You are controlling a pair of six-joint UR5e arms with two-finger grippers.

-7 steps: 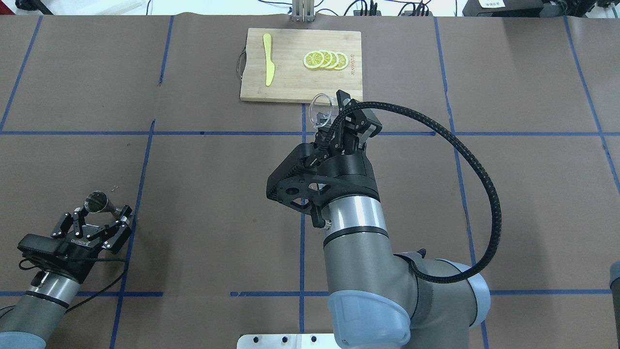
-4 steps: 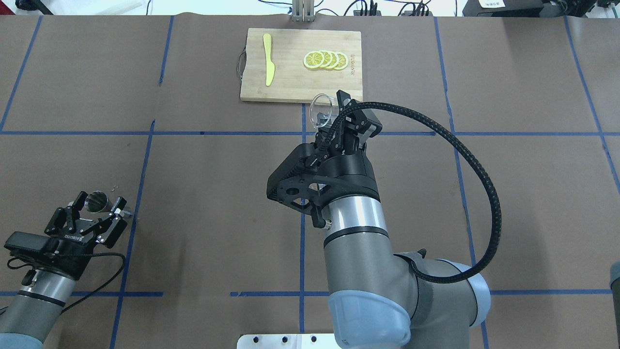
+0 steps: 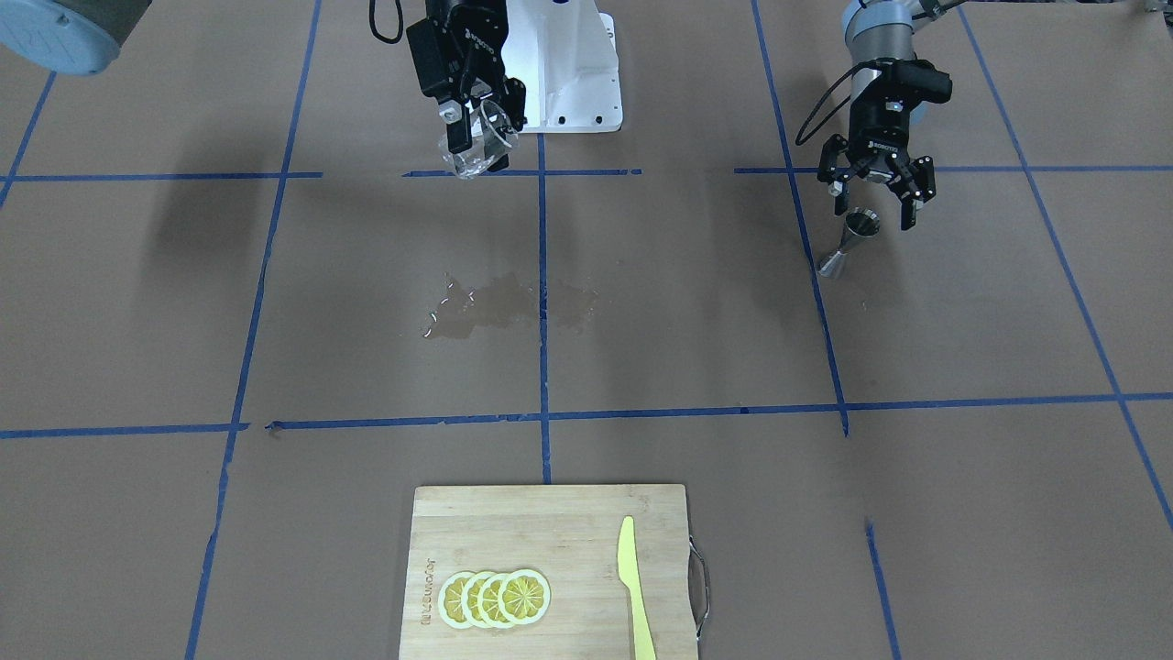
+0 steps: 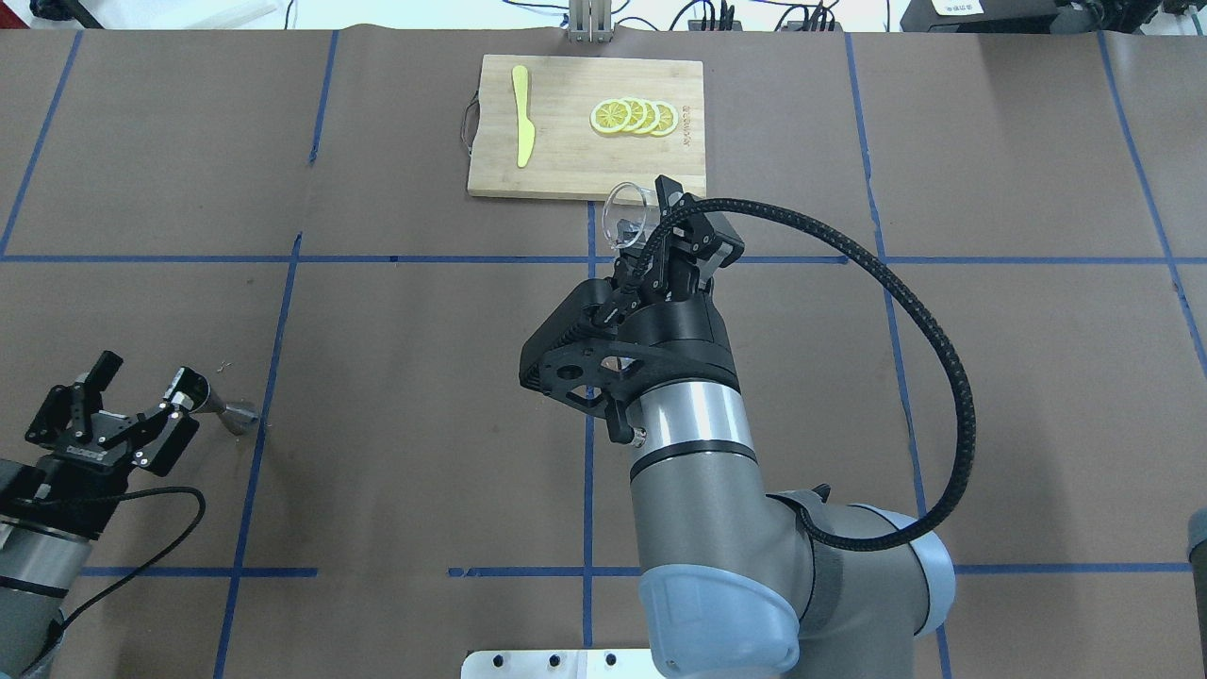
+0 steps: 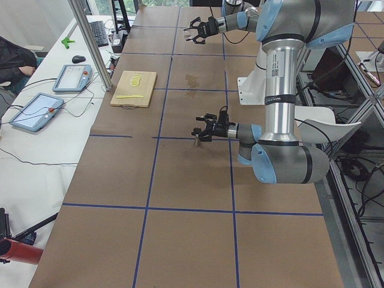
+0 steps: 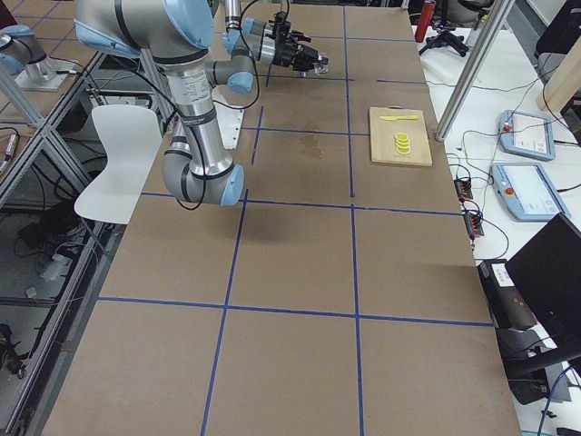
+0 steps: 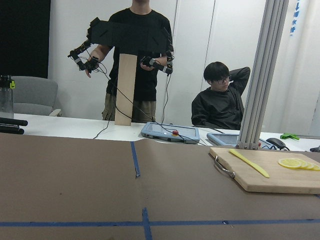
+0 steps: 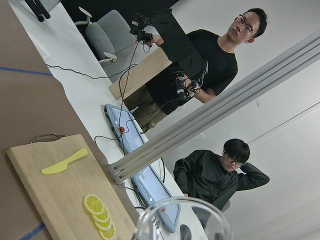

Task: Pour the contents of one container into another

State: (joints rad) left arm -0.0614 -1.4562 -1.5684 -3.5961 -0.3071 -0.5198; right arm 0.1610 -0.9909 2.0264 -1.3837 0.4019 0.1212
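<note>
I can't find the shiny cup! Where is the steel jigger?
Overhead view: the steel jigger stands on the table at the far left, right by the open left gripper, near a blue tape line.

— Where's the near arm?
— The left gripper (image 5: 202,126) is low over the surface (image 5: 180,180) with its fingers spread. The jigger (image 5: 197,142) stands just off their tips; I can't tell if they touch.
— And the far one?
— The right gripper (image 5: 197,29) is raised, with a pale beaker (image 5: 192,38) at its fingers, too small to judge the grip. A wet patch (image 5: 193,81) lies between the arms, with a cutting board (image 5: 133,89) beside it.
</note>
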